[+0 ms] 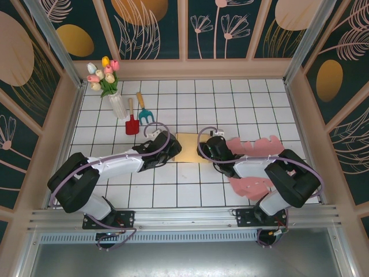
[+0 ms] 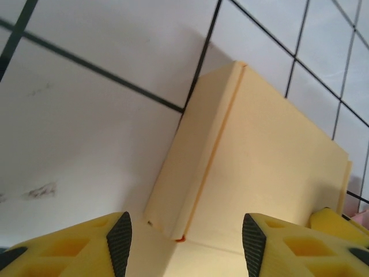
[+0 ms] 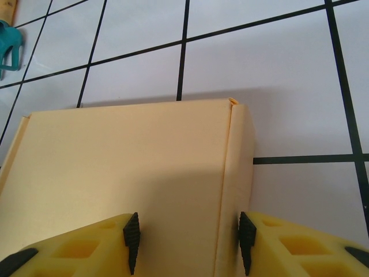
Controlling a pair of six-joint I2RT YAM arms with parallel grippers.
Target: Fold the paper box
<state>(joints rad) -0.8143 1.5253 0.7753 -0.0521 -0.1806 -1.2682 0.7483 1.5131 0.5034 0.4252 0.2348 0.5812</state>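
The pale yellow paper box (image 1: 187,148) is lying flat just above the middle of the top view, between the two arms' heads. In the left wrist view the box (image 2: 271,161) is showing a broad smooth panel with a narrow side strip folded along a crease, a small orange mark sitting at the strip's lower corner. In the right wrist view the box (image 3: 127,161) is showing the same kind of narrow strip running down its right edge.

The left gripper (image 1: 172,152) is reaching the box's left edge. From its own camera the left gripper (image 2: 186,242) is holding its yellow, black-padded fingers apart, and the folded strip is lying in the gap, touching neither pad. The right gripper (image 1: 203,151) is meeting the box's right edge. The right gripper (image 3: 188,242) is straddling that edge strip with its jaws set apart; I cannot tell whether the pads are pressing on it.

The box is resting on a white tiled tabletop (image 1: 230,104) with dark grid lines. Pink scalloped paper pieces (image 1: 259,144) are lying right of centre. In the upper left a white vase of tulips (image 1: 117,104) is standing beside a red trowel (image 1: 132,123) and a teal hand fork (image 1: 144,114). Dark teal walls with floral patterns (image 1: 155,29) are enclosing the table.
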